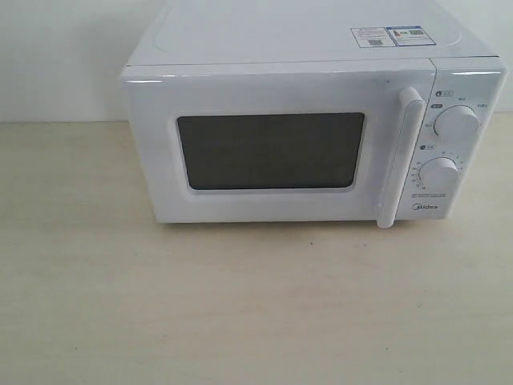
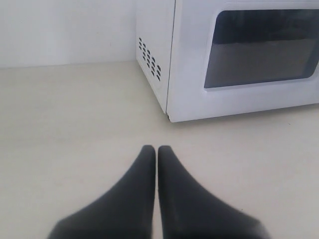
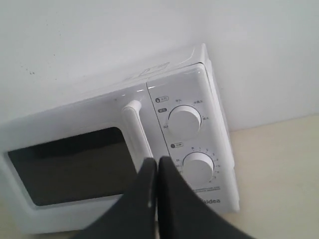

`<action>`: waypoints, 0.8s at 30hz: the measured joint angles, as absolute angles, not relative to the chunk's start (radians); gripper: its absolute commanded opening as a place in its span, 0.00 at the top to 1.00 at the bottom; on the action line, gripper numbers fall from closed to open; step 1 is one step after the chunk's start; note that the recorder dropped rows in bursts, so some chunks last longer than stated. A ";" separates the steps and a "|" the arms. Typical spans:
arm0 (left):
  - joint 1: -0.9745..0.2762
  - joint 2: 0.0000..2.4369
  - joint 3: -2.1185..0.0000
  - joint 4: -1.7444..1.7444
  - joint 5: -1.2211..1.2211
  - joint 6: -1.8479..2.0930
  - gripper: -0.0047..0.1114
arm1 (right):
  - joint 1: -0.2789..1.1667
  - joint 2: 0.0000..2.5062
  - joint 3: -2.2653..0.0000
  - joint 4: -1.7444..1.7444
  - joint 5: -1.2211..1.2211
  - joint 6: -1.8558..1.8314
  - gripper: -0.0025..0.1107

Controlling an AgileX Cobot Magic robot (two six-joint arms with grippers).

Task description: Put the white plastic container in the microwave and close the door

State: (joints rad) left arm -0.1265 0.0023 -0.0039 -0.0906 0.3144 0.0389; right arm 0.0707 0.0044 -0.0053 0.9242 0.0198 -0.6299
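**A:** The door [image 1: 272,207] on the microwave [image 1: 280,40] is shut and the container's nowhere in view. Behind the dark window [image 1: 271,151] maybe? Can't tell.

**B:** If it needs opening, I'd hook the handle [image 1: 401,156] from the side and swing wide. The right gripper [image 3: 157,162] is pinched shut and empty, aimed at the handle but apart from it. The left gripper [image 2: 157,149] is the same, low over the tabletop [image 2: 75,109] near the microwave's left corner.

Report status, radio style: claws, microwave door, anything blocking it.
Left claw shut, empty. Right claw shut, empty, before white boxy microwave. Its white dark-windowed door closed; white plastic container not in view. No obstruction seen.
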 measured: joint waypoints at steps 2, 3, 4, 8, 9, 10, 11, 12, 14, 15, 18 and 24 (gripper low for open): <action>-0.126 0.002 -0.004 -0.091 0.314 0.039 0.93 | 0.071 0.004 -0.005 0.651 0.033 -0.408 0.98; -0.126 0.002 -0.004 -0.091 0.314 0.039 0.93 | 0.071 0.004 -0.005 0.501 0.047 -0.287 0.98; -0.126 0.002 -0.004 -0.091 0.314 0.039 0.93 | 0.071 0.004 -0.005 0.361 0.068 -0.170 0.98; -0.126 0.002 -0.004 -0.091 0.314 0.039 0.93 | 0.071 0.004 -0.005 -0.033 0.192 0.168 0.98; -0.126 0.002 -0.004 -0.091 0.314 0.039 0.93 | 0.071 0.004 -0.005 -0.093 0.235 0.221 0.98; -0.126 0.002 -0.004 -0.091 0.314 0.039 0.93 | 0.071 0.004 -0.005 -0.136 0.278 0.255 0.98; -0.126 0.002 -0.004 -0.091 0.314 0.039 0.93 | 0.071 0.004 -0.004 -0.160 0.307 0.274 0.98; -0.126 0.002 -0.004 -0.091 0.314 0.039 0.93 | 0.071 0.004 -0.002 -0.178 0.331 0.291 0.98; -0.126 0.002 -0.004 -0.091 0.314 0.039 0.93 | 0.071 0.004 0.000 -0.197 0.352 0.306 0.98; -0.126 0.002 -0.004 -0.091 0.314 0.039 0.93 | 0.071 0.004 0.000 -0.202 0.358 0.311 0.98; -0.126 0.002 -0.004 -0.091 0.314 0.039 0.93 | 0.071 0.004 0.000 -0.204 0.360 0.317 0.98; -0.126 0.002 -0.004 -0.091 0.314 0.039 0.93 | 0.071 0.004 0.000 -0.204 0.360 0.319 0.98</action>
State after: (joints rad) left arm -0.1265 0.0023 -0.0039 -0.0906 0.3144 0.0389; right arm 0.0707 0.0044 0.0005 -0.2042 0.3600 0.3190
